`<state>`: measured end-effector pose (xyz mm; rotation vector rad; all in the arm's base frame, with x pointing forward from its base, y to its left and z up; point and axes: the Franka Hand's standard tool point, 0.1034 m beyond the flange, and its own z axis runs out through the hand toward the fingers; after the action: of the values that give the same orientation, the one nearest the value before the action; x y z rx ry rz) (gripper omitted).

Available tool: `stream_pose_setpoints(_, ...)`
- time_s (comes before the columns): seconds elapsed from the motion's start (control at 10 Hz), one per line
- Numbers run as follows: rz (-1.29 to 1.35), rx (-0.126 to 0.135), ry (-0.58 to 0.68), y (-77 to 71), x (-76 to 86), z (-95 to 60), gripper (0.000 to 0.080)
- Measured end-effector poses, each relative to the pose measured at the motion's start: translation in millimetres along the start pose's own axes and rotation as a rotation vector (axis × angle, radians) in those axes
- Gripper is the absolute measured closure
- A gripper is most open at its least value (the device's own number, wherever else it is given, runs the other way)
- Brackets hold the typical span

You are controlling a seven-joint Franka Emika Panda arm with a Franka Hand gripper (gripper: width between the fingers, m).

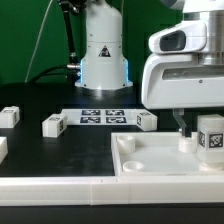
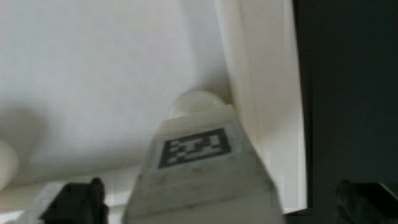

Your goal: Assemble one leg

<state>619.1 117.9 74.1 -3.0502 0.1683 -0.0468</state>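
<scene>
A leg point(image 2: 199, 150), a white block with a black-and-white tag, stands upright between my gripper's point(image 2: 219, 198) fingers. Its far end meets a round corner socket of the large white tray-like piece point(image 2: 107, 70). A thin gap shows between the fingers point(image 2: 75, 200) and the leg, so the jaws stand open around it. In the exterior view the same leg point(image 1: 210, 138) stands at the tray piece's point(image 1: 160, 165) right corner under the gripper point(image 1: 198, 125). One finger point(image 1: 183, 122) shows beside it; the other is hidden.
Three loose legs lie on the black table: one point(image 1: 8, 116) at the exterior view's left, one point(image 1: 53, 125) nearer the middle, one point(image 1: 147, 121) behind the tray piece. The marker board point(image 1: 103, 116) lies before the robot base point(image 1: 103, 60).
</scene>
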Motion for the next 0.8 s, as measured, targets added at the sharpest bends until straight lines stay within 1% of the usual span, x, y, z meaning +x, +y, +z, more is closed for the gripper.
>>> stream_pose_setpoints(0.1, -0.038, 0.0, 0.0, 1.3, 0.3, 0.1, 0.0151)
stream_pose_setpoints(0.2, -0.146, -0.001, -0.003, 3.8, 0.6, 0.1, 0.0151)
stream_pose_setpoints(0.3, -0.168, -0.001, -0.003, 3.6, 0.6, 0.2, 0.0151)
stream_pose_setpoints(0.4, -0.161, 0.0, -0.003, 3.5, 0.5, 0.2, 0.0181)
stream_pose_setpoints(0.5, -0.161, 0.0, -0.003, 3.6, 0.5, 0.3, 0.0181)
stream_pose_setpoints(0.6, -0.161, -0.001, -0.003, 3.6, 0.5, 0.3, 0.0368)
stream_pose_setpoints(0.7, -0.161, -0.001, -0.003, 3.6, 0.5, 0.3, 0.0368)
stream_pose_setpoints(0.8, -0.147, 0.0, -0.003, 3.5, 0.5, 0.3, 0.051)
